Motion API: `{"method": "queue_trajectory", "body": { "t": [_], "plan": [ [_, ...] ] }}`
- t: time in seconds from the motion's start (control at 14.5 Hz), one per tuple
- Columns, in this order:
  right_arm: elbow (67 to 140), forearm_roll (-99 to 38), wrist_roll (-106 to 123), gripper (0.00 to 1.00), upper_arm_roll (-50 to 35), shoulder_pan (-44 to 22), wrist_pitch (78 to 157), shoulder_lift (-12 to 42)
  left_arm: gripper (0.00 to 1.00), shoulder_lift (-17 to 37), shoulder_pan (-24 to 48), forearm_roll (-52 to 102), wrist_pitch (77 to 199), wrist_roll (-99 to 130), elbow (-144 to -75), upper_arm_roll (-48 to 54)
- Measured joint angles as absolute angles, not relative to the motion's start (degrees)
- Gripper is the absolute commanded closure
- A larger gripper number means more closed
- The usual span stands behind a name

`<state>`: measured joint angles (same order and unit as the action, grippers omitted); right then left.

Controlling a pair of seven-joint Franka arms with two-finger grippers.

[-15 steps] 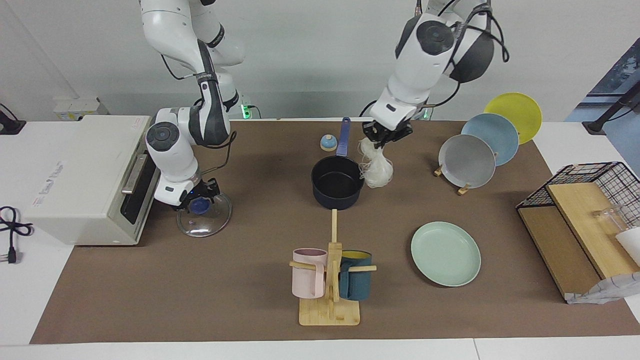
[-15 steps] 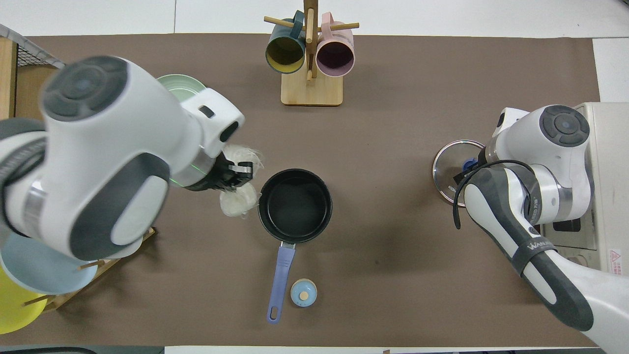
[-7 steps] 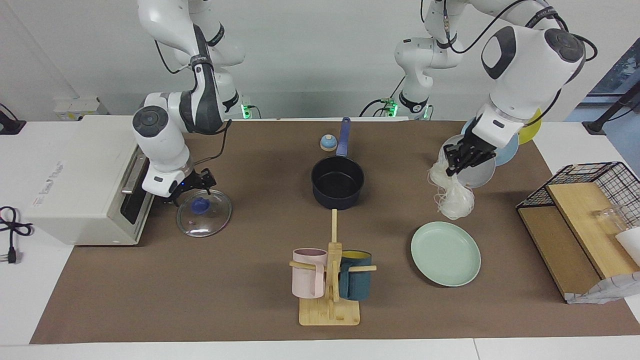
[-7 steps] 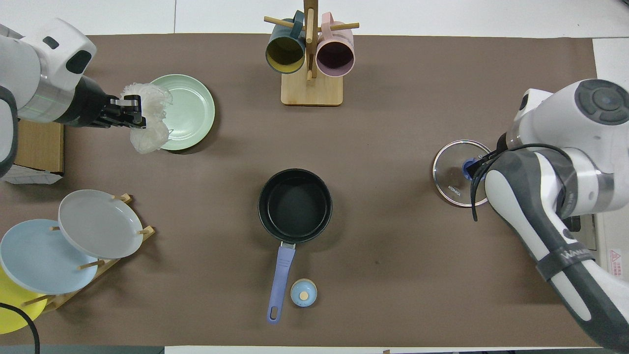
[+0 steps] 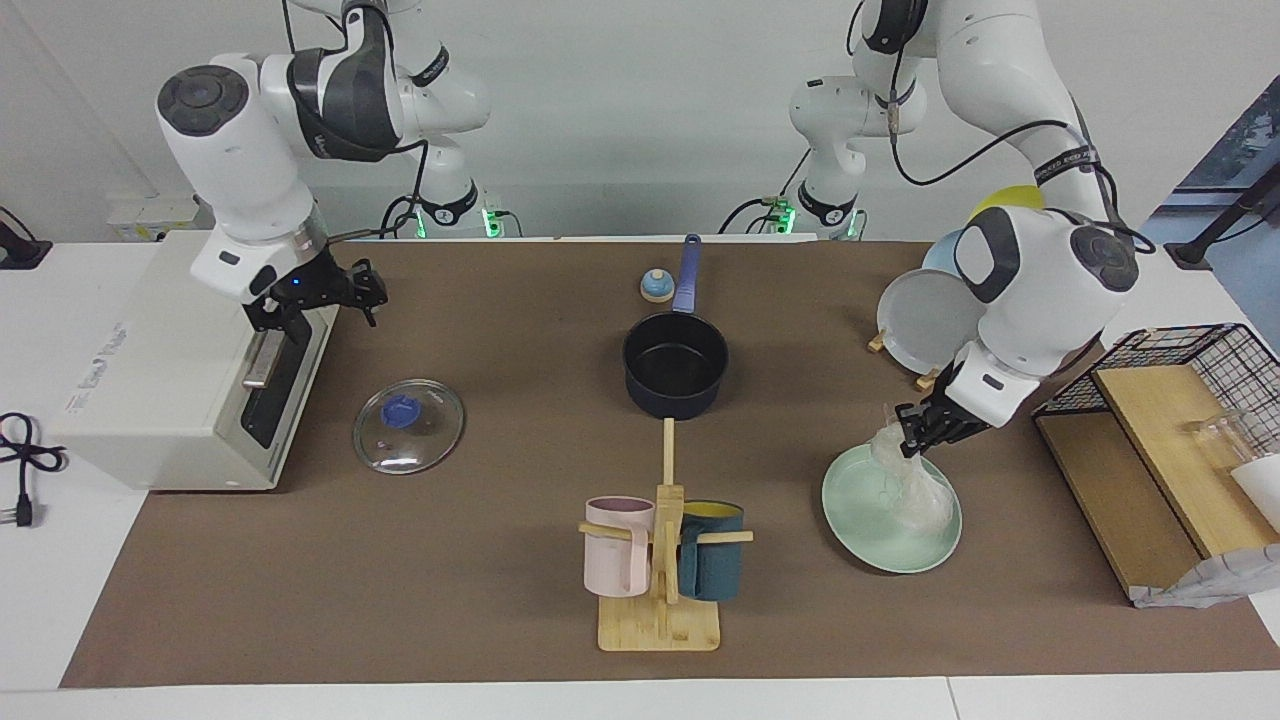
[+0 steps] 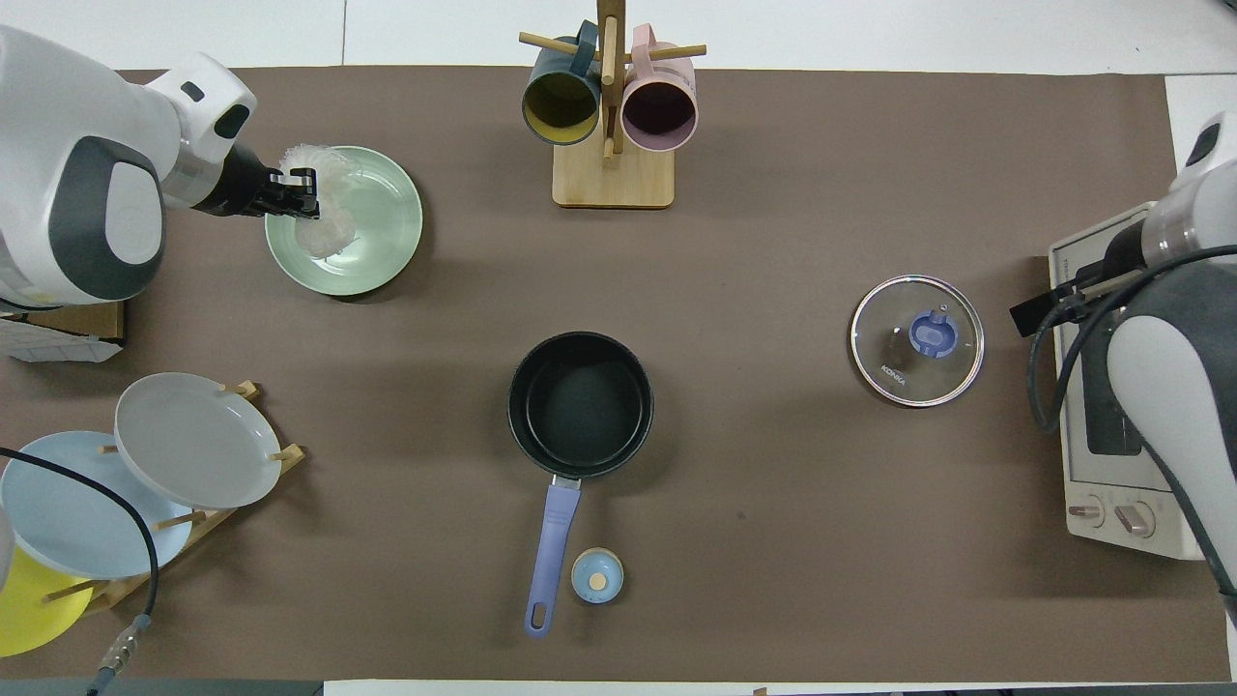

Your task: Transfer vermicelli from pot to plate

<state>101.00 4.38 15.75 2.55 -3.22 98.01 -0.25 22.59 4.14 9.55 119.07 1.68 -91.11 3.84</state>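
Observation:
The vermicelli [image 5: 916,492] hangs as a translucent white bundle from my left gripper [image 5: 915,437], which is shut on its top. The lower lump rests on the mint-green plate [image 5: 862,522]. From above, the left gripper [image 6: 302,190] holds the vermicelli [image 6: 327,215] over the part of the plate [image 6: 385,242] toward the left arm's end of the table. The dark navy pot [image 5: 675,366] stands mid-table with nothing inside, its blue handle pointing toward the robots; the overhead view also shows the pot [image 6: 580,404]. My right gripper [image 5: 322,292] is raised and open beside the toaster oven, holding nothing.
A glass lid [image 5: 408,426] lies on the mat beside the white toaster oven [image 5: 160,350]. A wooden mug stand [image 5: 660,565] holds a pink mug and a teal mug. A plate rack [image 5: 930,320] carries grey, blue and yellow plates. A wire basket [image 5: 1190,390] is at the left arm's end.
The left gripper carried the vermicelli from beside the pot over to the green plate and lowered it onto it. The right gripper left the lid's knob, opened and rose toward the oven.

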Motion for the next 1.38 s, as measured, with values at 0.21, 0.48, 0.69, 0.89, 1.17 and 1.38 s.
{"method": "queue_trajectory", "body": {
  "t": [0.21,0.48,0.69,0.89,1.17,1.38],
  "plan": [
    [99.0,3.6,12.5,0.0,2.7,-3.1,92.9,-3.2,1.0,24.2,4.1,9.5,123.0,0.0,-93.5,4.0],
    [97.2,3.3,9.1,0.0,2.8,-2.5,89.5,-4.1,1.0,26.0,4.2,8.5,127.6,-1.5,-95.2,4.1],
    [97.2,2.9,7.0,0.0,2.7,-2.4,89.5,-3.4,0.0,26.2,4.2,6.6,128.9,-2.5,-96.5,4.2],
    [96.3,2.5,4.6,0.0,2.1,-3.2,89.0,-2.4,0.0,25.2,4.1,5.8,127.5,-2.5,-96.2,4.0],
    [88.9,2.5,3.9,0.0,2.5,-3.2,83.8,2.4,0.0,17.3,4.0,5.7,117.3,-1.9,-94.7,2.1],
    [88.7,2.5,3.9,0.0,2.7,-3.2,82.3,1.8,0.0,9.3,3.8,5.6,108.7,-0.3,-93.7,1.0]
  ]
}}
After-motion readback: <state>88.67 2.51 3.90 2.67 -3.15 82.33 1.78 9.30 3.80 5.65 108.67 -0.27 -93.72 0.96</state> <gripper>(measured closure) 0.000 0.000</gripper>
